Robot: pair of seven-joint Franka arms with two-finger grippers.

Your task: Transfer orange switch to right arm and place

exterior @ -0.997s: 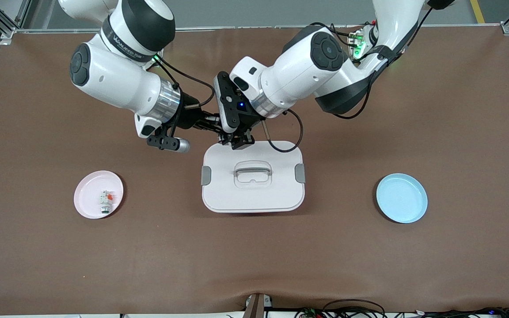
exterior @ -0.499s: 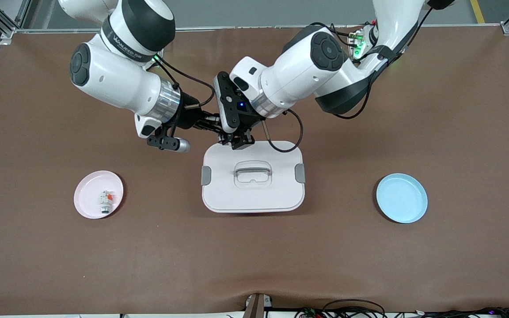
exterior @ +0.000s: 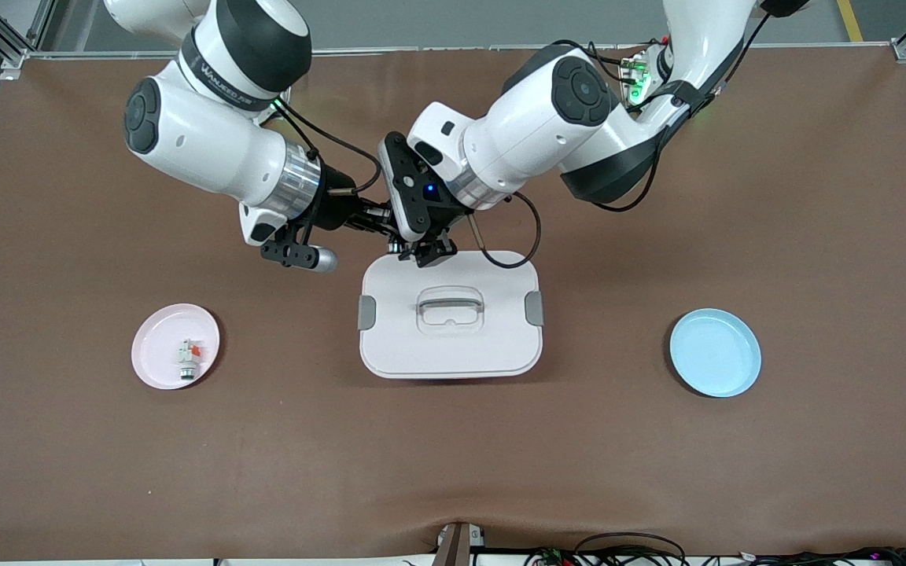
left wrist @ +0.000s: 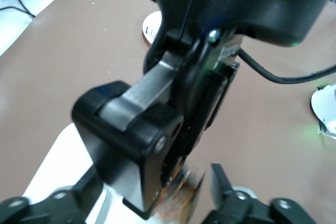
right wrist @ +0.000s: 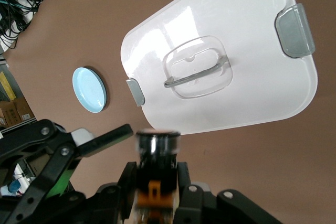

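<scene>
While both black metal grippers meet over the base-side edge of the glossy white rounded-rectangle plastic lid (exterior: 450, 314), the right gripper (right wrist: 155, 179) clamps the stubby black cylindrical orange switch (right wrist: 156, 153); the left gripper (exterior: 427, 253) has its jaws spread beside it.

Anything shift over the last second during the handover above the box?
Barely. The left pincer opened slightly wider, over the edge of the white lidded box. The right pincer holds the orange switch as before. The pink plate, the part on it and the blue plate stayed put.
</scene>
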